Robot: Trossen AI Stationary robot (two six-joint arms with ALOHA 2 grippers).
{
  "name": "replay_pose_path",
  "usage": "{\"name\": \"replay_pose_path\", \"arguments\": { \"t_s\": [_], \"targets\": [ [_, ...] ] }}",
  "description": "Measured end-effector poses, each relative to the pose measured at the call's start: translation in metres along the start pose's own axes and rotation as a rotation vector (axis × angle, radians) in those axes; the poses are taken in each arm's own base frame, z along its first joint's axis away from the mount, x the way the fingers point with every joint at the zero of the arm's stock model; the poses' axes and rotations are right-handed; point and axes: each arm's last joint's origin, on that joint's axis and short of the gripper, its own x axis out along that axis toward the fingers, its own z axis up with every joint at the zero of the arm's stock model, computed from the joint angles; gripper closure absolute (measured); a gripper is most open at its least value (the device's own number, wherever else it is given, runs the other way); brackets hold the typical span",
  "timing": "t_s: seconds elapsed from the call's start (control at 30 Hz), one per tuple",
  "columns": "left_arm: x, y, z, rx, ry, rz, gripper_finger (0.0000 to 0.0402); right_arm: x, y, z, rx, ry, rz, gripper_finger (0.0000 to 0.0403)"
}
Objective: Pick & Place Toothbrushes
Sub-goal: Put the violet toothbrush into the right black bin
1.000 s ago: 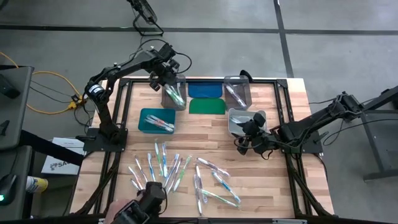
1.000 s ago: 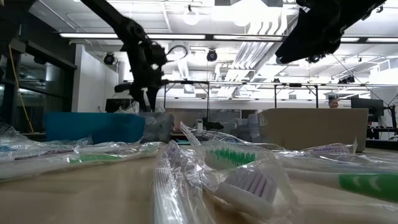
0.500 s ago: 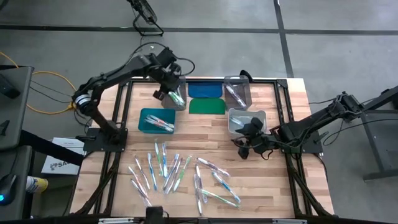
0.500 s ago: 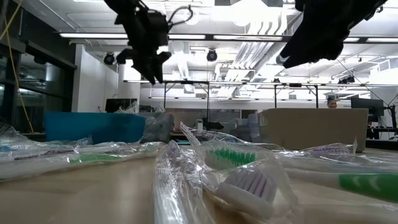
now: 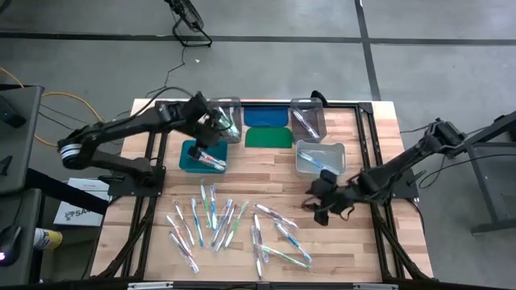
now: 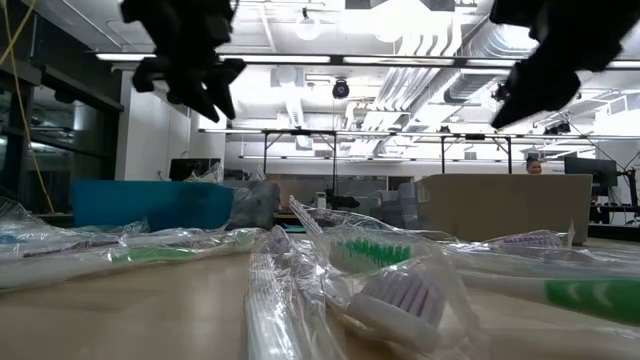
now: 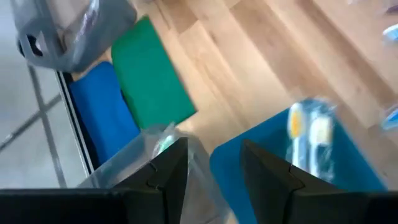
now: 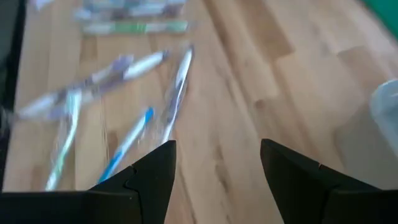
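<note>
Several toothbrushes in clear wrappers (image 5: 226, 225) lie loose on the near half of the wooden table; in the low view they fill the foreground (image 6: 380, 285). A few more lie in the teal bin (image 5: 192, 155) and in the clear bins (image 5: 332, 151) (image 5: 317, 113). My left gripper (image 5: 208, 133) hangs open above the far edge of the teal bin, next to a clear bin (image 7: 130, 155), with nothing between its fingers (image 7: 168, 171). My right gripper (image 5: 314, 201) hovers open over bare wood, between the near clear bin and the loose toothbrushes (image 8: 124, 68).
A blue lid (image 5: 266, 117) and a green lid (image 5: 268, 137) lie flat between the far bins. A black frame rail (image 5: 258, 103) runs round the table's edges. Bare wood shows between the bins and the loose pile.
My left gripper has risen out of the far-left clear bin and swung toward the table's near side, turning as it went; it now hangs over the teal bin's far edge. My right gripper has left the near clear bin, moving toward the near edge and tipping toward the loose toothbrushes.
</note>
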Motion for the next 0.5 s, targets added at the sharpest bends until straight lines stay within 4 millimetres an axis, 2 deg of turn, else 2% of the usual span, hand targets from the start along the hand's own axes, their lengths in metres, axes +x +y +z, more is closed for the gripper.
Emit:
{"name": "replay_pose_path", "arguments": {
  "t_s": [0.2,0.5],
  "targets": [
    [-0.008,-0.031,0.005,0.014,-0.03,0.05,0.0261,0.031,0.022,-0.019,-0.003,0.037,0.017,0.0176],
    [-0.009,-0.051,0.012,0.051,-0.068,0.014,0.0261,0.073,0.056,-0.043,0.034,-0.029,0.075,0.0176]
  ]
}}
